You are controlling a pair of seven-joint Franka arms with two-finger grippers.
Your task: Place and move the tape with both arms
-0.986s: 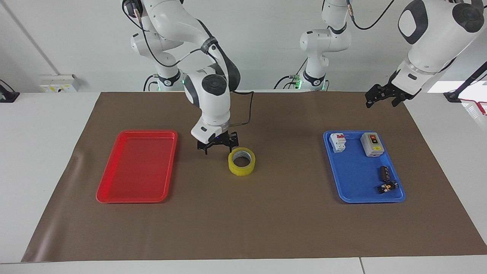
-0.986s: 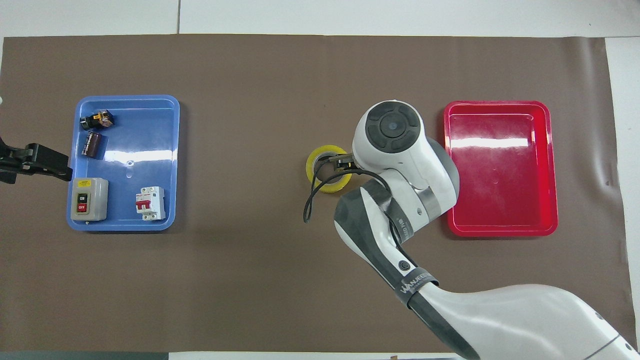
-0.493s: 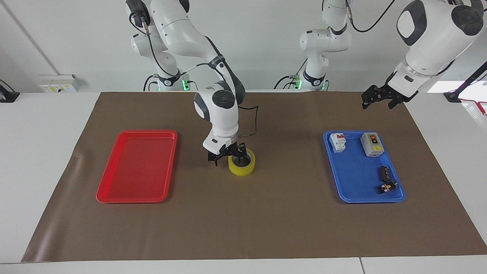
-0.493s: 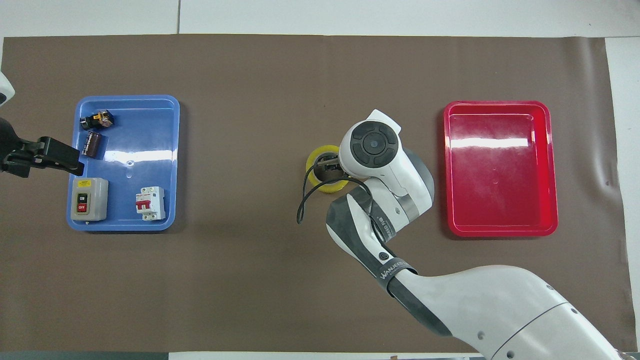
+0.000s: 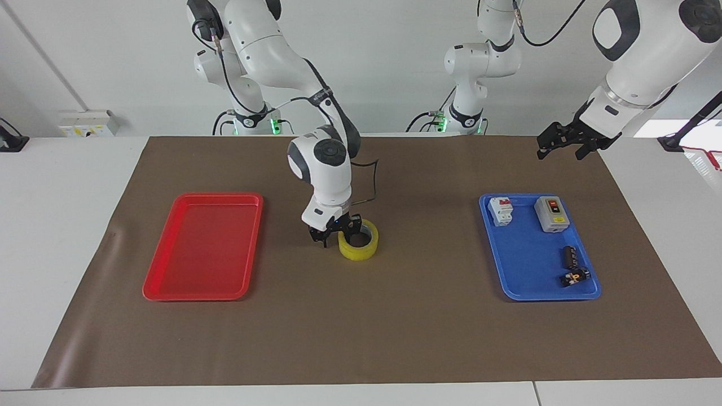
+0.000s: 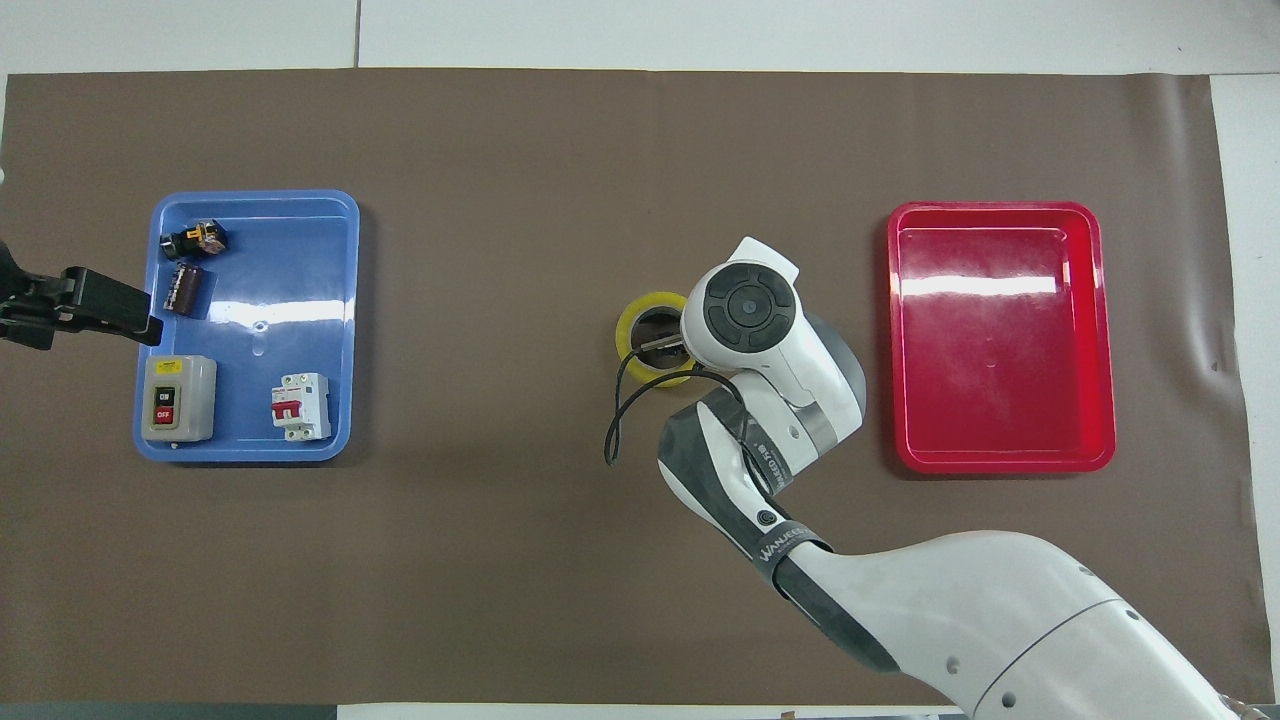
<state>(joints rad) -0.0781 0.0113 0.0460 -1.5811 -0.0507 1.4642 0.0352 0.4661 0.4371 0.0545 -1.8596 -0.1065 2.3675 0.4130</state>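
The right arm (image 6: 790, 400) covers much of its own work in the overhead view: its round wrist housing hides the right pincer (image 5: 338, 230) and the edge of the tape (image 5: 359, 241) on the red tray's side, so contact must be read from the facing view. There the right arm bends down from its base to the middle of the desk (image 5: 73, 186), wrist pointing almost straight down, with the right pincer low at the tape's rim; one finger seems to stand inside the ring and the other outside it, on the red tray's side, but I cannot tell whether they have closed on the wall of the roll. The left arm (image 5: 637, 62) waits raised at its own end, cut off by the frame in both views, and the left pincer (image 5: 555, 144) hangs with its fingers spread and nothing between them, over the brown mat close to the blue tray. A brown mat (image 5: 395, 338) covers most of the white desk, against a plain white wall. The red tray (image 5: 169, 282) lies toward the right arm's end and the blue tray (image 5: 524, 265) toward the left arm's, holding a grey switch box (image 5: 551, 213), a white breaker (image 5: 501, 211) and two small dark parts too small to make out. The yellow tape lies flat on the mat between the trays, nearer the red one.
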